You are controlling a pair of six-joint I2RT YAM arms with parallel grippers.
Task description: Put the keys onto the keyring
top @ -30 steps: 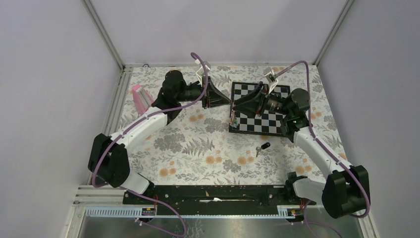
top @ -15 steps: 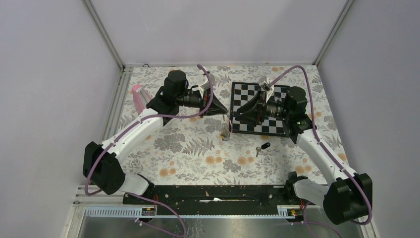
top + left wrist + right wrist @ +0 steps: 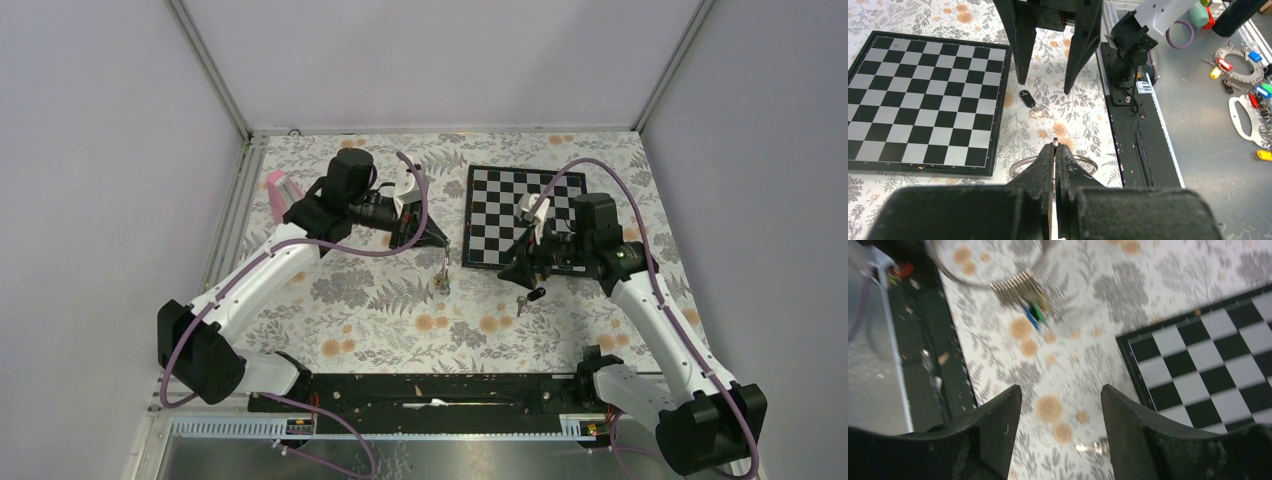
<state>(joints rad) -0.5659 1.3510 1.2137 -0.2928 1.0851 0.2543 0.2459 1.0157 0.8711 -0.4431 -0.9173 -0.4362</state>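
Right hand (image 3: 1045,82) nearer keys (image 3: 1027,97) (jaws apart)

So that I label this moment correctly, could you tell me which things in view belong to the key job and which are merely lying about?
Belonging to the job:
- keyring, hanging from the shut left gripper
- black-headed key
- silver key
- right gripper, open above the keys

Just lying about:
- chessboard
- pink object at the table's left edge
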